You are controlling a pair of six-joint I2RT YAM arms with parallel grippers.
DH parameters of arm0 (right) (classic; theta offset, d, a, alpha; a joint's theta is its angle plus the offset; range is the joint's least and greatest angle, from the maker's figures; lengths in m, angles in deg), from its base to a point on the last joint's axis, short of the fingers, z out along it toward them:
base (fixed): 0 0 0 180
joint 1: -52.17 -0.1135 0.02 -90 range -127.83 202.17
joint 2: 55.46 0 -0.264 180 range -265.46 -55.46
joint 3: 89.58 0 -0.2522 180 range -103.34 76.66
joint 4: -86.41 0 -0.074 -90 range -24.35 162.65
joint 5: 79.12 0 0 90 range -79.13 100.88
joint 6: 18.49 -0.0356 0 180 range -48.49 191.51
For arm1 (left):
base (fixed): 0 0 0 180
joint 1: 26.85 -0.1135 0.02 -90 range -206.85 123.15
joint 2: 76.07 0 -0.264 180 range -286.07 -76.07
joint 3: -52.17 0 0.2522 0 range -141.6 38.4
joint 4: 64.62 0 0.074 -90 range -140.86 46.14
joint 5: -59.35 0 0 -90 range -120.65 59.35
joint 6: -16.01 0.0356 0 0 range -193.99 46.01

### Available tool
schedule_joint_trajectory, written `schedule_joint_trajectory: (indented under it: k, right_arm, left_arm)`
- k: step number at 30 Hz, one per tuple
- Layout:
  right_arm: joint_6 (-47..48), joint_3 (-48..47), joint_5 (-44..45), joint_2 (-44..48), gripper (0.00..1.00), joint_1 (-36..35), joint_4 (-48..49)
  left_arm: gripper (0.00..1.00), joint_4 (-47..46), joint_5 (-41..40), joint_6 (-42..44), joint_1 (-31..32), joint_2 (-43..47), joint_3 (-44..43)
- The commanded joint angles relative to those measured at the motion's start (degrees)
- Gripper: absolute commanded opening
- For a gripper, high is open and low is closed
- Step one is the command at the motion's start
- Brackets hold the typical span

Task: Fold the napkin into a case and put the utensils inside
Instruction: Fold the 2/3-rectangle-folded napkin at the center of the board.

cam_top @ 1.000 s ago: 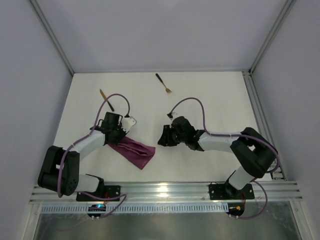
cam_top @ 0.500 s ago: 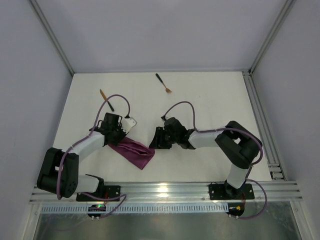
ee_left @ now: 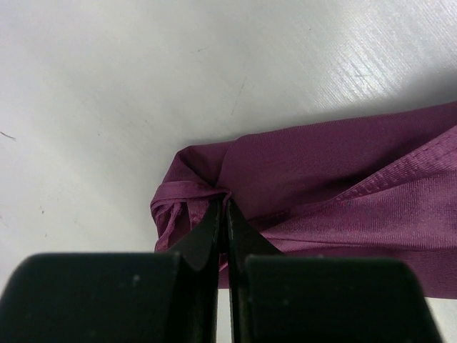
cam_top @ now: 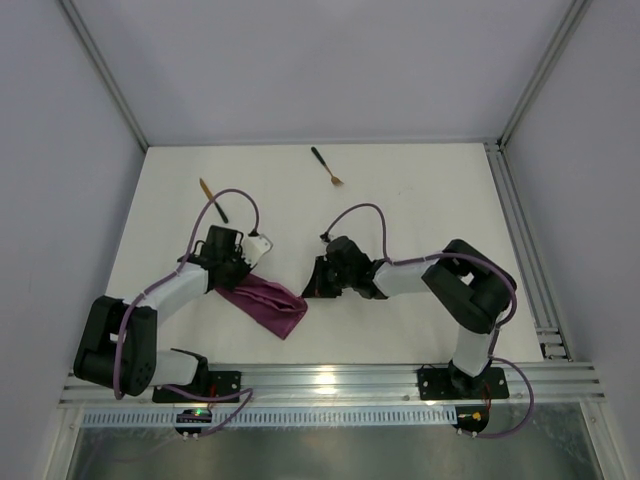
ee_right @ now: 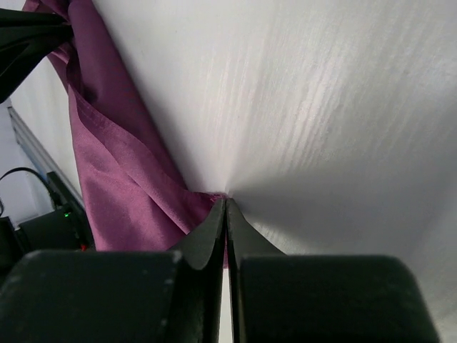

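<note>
The magenta napkin (cam_top: 266, 303) lies folded into a narrow band between the two arms. My left gripper (cam_top: 229, 282) is shut on its bunched upper-left end (ee_left: 193, 193). My right gripper (cam_top: 306, 291) is shut on the right corner of the napkin (ee_right: 121, 186), with a sliver of cloth showing at its tips (ee_right: 226, 200). The utensils lie apart from the cloth. The knife (cam_top: 213, 200) is at the back left. The fork (cam_top: 327, 166) is at the back middle. Both have gold heads and black handles.
White cage walls with metal posts (cam_top: 100, 70) surround the table. A metal rail (cam_top: 330, 380) runs along the near edge by the arm bases. Cables loop over both arms.
My right gripper has moved left to the napkin's right corner and gone from open to shut on it. The left gripper has stayed shut on the other end.
</note>
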Motion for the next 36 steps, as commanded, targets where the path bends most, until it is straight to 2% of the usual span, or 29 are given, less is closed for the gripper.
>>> schedule_joint_trajectory:
  k: [1,7,12,15,16,20,24,32,35,36]
  right_arm:
    - [5.3,0.8,5.5,5.3,0.04,-0.8,-2.4]
    - [12.6,1.8,13.4,12.6,0.04,-5.7,-2.3]
    - [19.3,2.5,13.6,15.3,0.04,-8.0,0.1]
    - [25.0,-0.5,10.5,14.8,0.34,-6.9,1.9]
    - [26.5,-2.1,8.2,13.7,0.47,-6.2,1.6]
    - [30.8,-13.1,1.0,4.7,0.58,-3.3,-3.0]
    - [33.1,-21.1,-4.3,-4.0,0.61,-3.1,-3.2]
    - [30.2,-23.0,-12.8,-10.6,0.62,-3.2,3.2]
    - [29.5,-21.4,-13.2,-10.7,0.59,-3.4,5.1]
    - [29.5,-21.0,-13.2,-10.8,0.54,-3.6,5.3]
  left_arm:
    - [0.0,-1.3,1.3,0.4,-1.0,1.8,-0.9]
    - [0.0,-0.3,2.7,0.5,-2.7,2.1,-1.1]
    - [0.0,0.4,4.1,0.6,-3.1,2.5,-1.4]
    - [0.0,0.9,5.2,0.2,-3.2,2.7,-1.8]
    - [0.0,1.0,5.4,0.0,-3.4,2.7,-2.0]
    - [0.0,0.9,6.1,-1.0,-3.6,3.1,-2.1]
    - [0.0,1.5,5.9,-0.6,-4.0,3.8,-2.1]
    - [0.0,0.8,7.1,0.3,-5.9,4.2,-1.1]
    - [0.0,0.0,8.2,0.3,-6.9,4.1,-0.4]
    - [0.0,-0.4,8.4,0.4,-7.4,3.7,-0.3]
